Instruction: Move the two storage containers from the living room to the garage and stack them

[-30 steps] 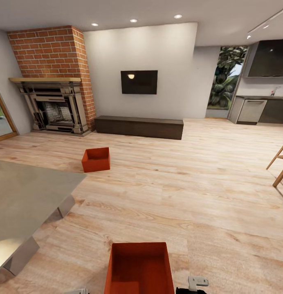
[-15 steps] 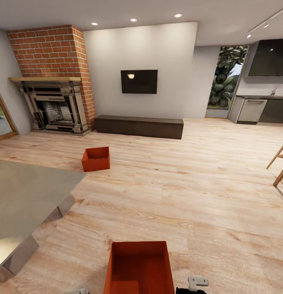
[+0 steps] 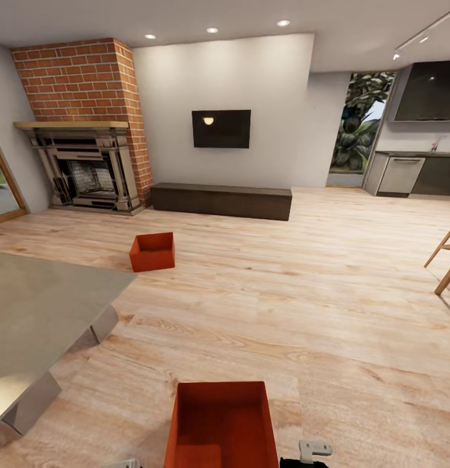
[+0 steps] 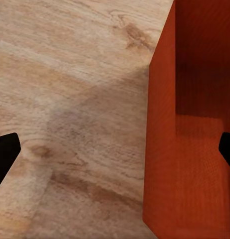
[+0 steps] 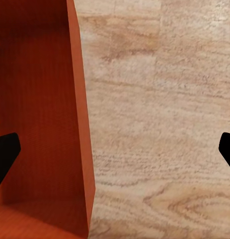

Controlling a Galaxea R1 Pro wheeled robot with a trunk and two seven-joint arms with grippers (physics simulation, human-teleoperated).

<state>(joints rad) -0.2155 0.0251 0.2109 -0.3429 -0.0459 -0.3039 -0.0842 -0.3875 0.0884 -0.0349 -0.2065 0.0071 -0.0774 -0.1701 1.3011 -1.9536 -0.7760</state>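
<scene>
Now | near container [image 3: 222, 426] at bottom centre of the head view, on the wood floor [image 3: 329, 312]; second container [image 3: 152, 252] at middle left, near the fireplace [image 3: 88, 169] | left gripper [image 4: 115, 149] wide, one wall between its fingers; right gripper [image 5: 115, 152] wide, astride the opposite wall | risk: thin walls may slip or tilt if the two grips close unevenly.

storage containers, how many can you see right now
2. One storage container sits on the wood floor right below the robot; the other container is farther off, toward the brick fireplace.
</scene>
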